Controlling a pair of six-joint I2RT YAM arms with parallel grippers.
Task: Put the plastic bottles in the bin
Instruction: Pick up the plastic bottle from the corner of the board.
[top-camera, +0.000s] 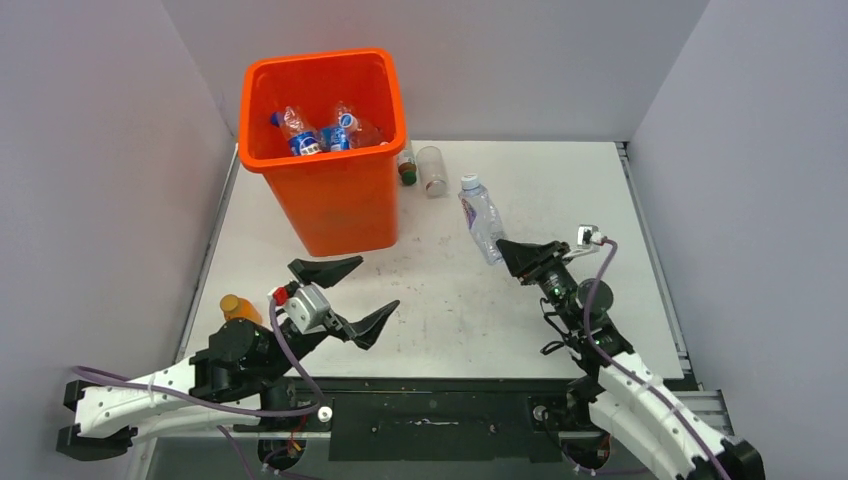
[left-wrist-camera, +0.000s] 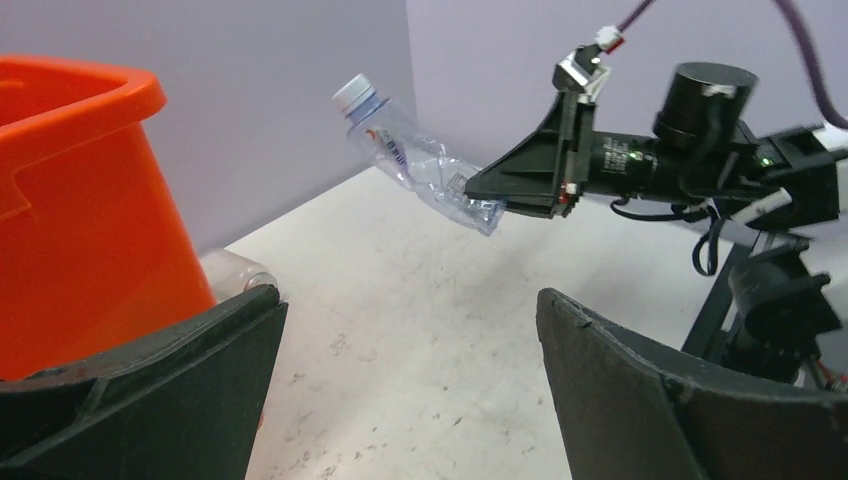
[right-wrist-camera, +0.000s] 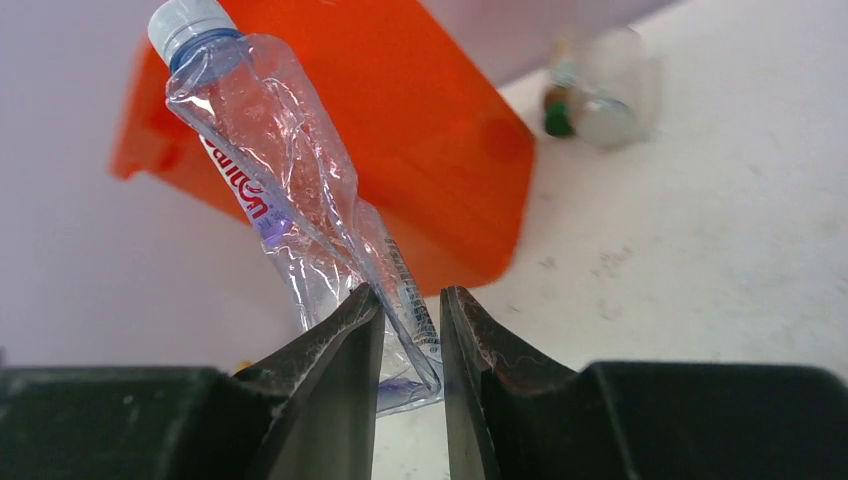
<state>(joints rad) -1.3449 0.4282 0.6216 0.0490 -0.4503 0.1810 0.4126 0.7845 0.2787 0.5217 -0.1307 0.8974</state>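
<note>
gripping a crumpled clear plastic bottle with pale cap and red label (right-wrist-camera: 290, 170) in the right pincer (right-wrist-camera: 410, 300), shut on the flattened base end only, raised off the bench (top-camera: 600, 200). likely to slip or pivot out mid-swing: thin slick plastic, long overhang. could drop short of the tall bright-orange square plastic bin (top-camera: 340, 200), far left of that pincer, or clip its rim if carried low. left pincer (top-camera: 378, 283) wide open, empty, sitting near the path. pair of small plastic bottles (top-camera: 432, 170) lying beyond the right pincer, beside the bin.

The orange bin (top-camera: 340, 205), upper left, holds blue-labelled bottles (top-camera: 305, 138); two more bottles (top-camera: 432, 170) lie beside it; a crumpled clear bottle (top-camera: 482, 222) tilts cap-up, centre right.
</note>
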